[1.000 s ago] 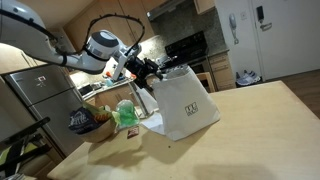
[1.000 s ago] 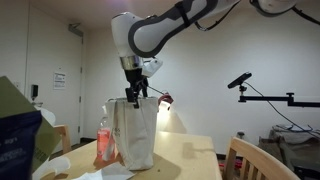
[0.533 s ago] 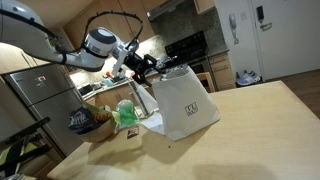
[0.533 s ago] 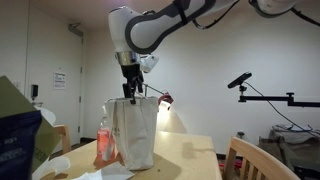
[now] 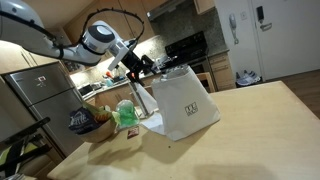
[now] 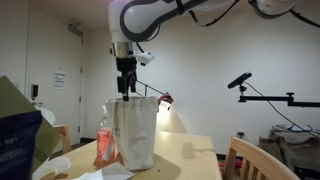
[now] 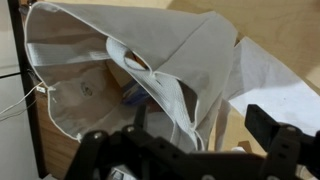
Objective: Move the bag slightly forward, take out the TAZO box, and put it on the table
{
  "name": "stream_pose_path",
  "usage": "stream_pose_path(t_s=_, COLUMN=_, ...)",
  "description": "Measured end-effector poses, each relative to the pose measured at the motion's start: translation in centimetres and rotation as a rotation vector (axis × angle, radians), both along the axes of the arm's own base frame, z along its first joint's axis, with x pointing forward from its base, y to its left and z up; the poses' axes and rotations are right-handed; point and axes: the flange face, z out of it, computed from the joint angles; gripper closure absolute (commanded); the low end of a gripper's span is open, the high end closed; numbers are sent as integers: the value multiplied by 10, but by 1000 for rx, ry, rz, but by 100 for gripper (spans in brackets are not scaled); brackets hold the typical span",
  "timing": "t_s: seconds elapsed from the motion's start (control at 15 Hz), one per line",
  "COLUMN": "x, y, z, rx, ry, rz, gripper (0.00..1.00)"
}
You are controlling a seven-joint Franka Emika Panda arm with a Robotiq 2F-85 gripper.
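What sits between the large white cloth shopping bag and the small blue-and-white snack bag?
A crumpled green item, beside the bag, shown in an exterior view.

worktop (image 5: pixel 250 120): tan wood | below my hand (image 6: pixel 127 90): bag (image 5: pixel 188 103) standing | beside it: pink bottle (image 6: pixel 104 143), green packet (image 5: pixel 127 113)

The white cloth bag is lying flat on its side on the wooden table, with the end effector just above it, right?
No. The white cloth bag stands upright, mouth open at the top, not lying flat; an exterior view shows it. It is on the wooden table, with the end effector just above it.
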Motion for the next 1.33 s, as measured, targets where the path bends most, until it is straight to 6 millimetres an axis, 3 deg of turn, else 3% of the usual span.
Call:
stream_pose_path(t_s=0.6, x=-1, y=2, z=-6, rx=11, ry=13, rz=-2, gripper=0)
stream_pose_path(t_s=1.33, x=3, y=-6, z=-37, rx=222, ry=114, rz=67, gripper=0)
